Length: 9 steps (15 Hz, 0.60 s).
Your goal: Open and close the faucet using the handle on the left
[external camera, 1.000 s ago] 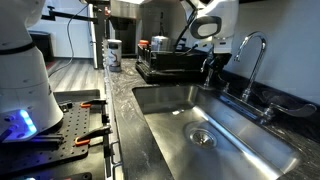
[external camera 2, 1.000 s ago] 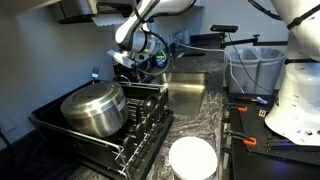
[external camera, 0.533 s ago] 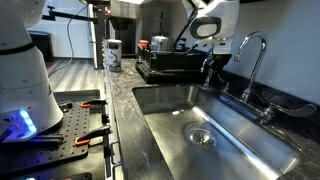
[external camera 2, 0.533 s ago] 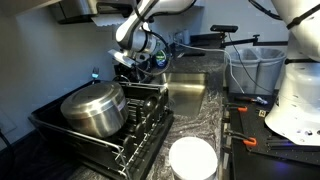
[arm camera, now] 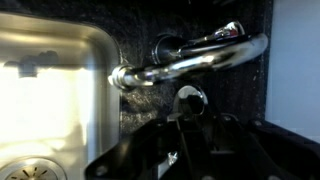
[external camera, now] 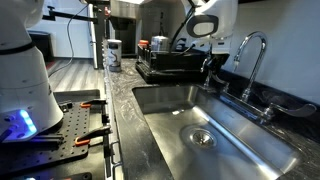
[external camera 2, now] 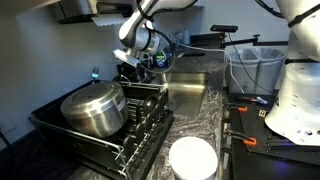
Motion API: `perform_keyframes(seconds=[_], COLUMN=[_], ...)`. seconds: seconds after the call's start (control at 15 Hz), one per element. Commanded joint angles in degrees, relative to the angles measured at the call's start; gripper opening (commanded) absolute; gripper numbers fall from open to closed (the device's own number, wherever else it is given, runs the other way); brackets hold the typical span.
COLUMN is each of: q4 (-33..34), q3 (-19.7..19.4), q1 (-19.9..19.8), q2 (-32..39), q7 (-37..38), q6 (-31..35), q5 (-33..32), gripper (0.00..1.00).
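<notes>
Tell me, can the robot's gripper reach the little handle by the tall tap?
Probably yes. In the wrist view the gripper sits right by the handle with nothing between them; the faucet spout passes just beyond the handle.

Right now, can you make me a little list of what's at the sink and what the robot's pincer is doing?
where: steel sink set in a dark counter
tallest thing: faucet, shiny and arched, behind the sink
robot: pincer low beside the faucet's base; nearly shut
target: handle, small chrome knob just ahead of the pincer in the wrist view
water: just starting to run
nearby: dish rack holding a big metal pot
</notes>
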Motion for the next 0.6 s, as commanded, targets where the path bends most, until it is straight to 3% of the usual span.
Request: perform_keyframes(seconds=[0.0, 0.53], q4=[-7.18, -12.49], q3=[0.32, 0.17], q1=[0.24, 0.44], q2=[-5.36, -8.7], q7=[-2.5, -6.26], q6=[0.29, 2.57], q5=[2.11, 2.57], gripper=[0.05, 0.05])
